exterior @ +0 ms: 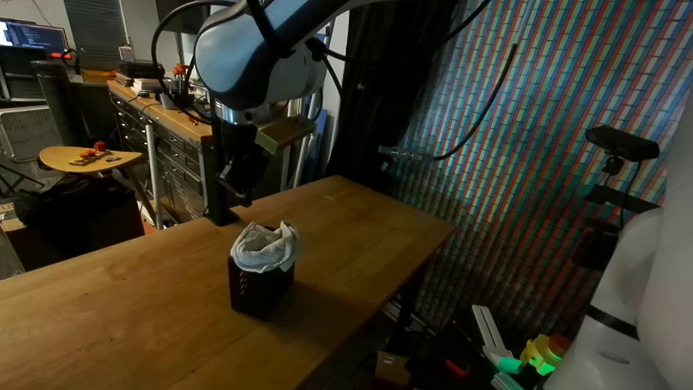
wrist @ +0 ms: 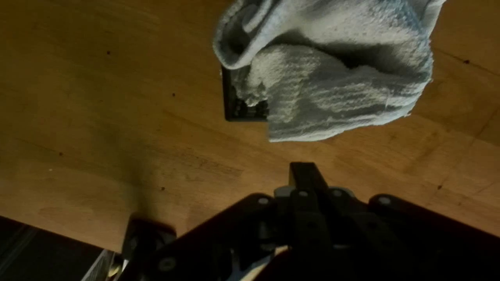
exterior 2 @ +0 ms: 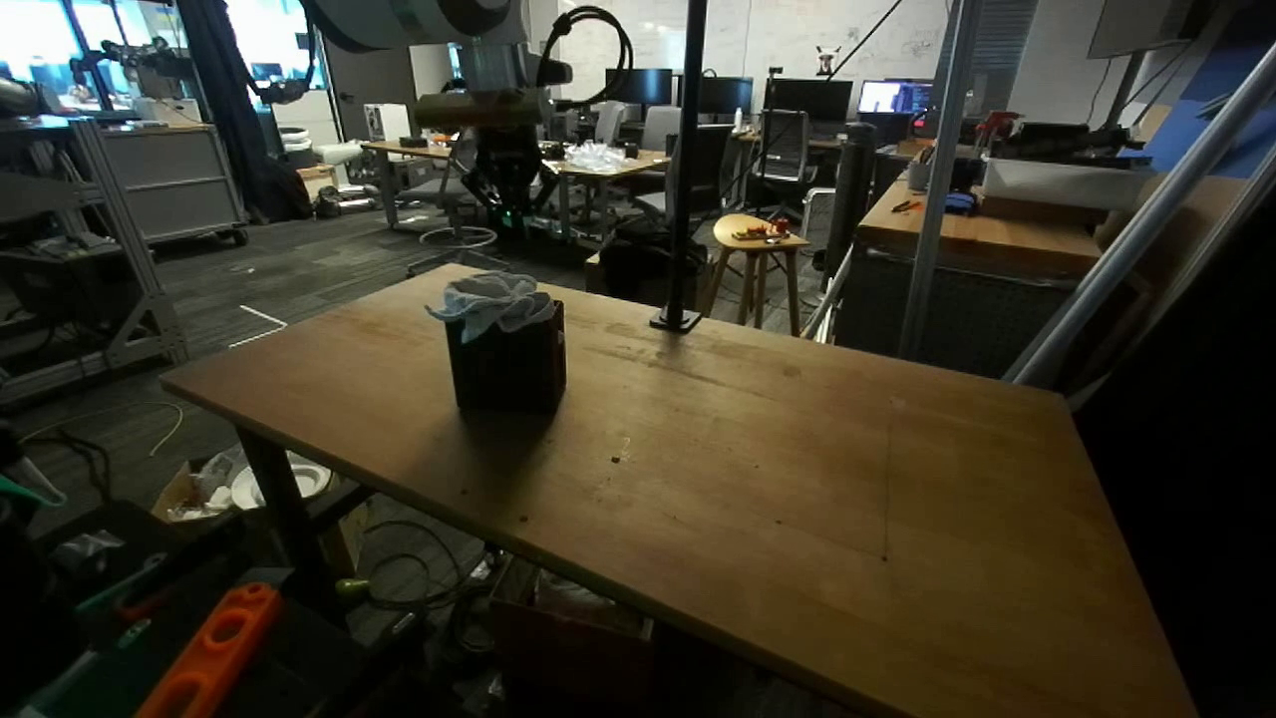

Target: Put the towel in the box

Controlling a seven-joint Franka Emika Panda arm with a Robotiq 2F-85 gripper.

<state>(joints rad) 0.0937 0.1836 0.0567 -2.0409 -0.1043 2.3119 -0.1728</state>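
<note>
Evidently, the towel [exterior: 265,248] is bunched over the top of the black box [exterior: 260,291], its pale, rumpled folds rising above the rim; how much of the cloth lies down inside, I cannot tell. In an exterior view a flap hangs over the box's near face and a corner pokes out past its left side. In the wrist view the cloth covers most of the box, and one dark corner of the rim shows bare just beside the folds.

The box stands upright on the wooden worktop [exterior 2: 797,479], in an exterior view toward the left end, nearer than the black post [exterior 2: 688,170] whose foot rests at the far edge. Above, the robot arm [exterior: 233,59] reaches in. Its jaws are fully closed, pressed together with nothing held between them; in both exterior views they point downward, higher than the towel and apart from it.

Beyond the worktop, on the left in an exterior view, a small wooden stool [exterior: 59,155] carries coloured pieces [exterior: 89,156]; to its right, a drawer cabinet [exterior: 178,162] has a cluttered top. A striped wall covering [exterior: 541,179] fills the right. In an exterior view monitors [exterior 2: 812,97] stand far off, and an orange strip [exterior 2: 207,658] pierced with holes shows at the near left.
</note>
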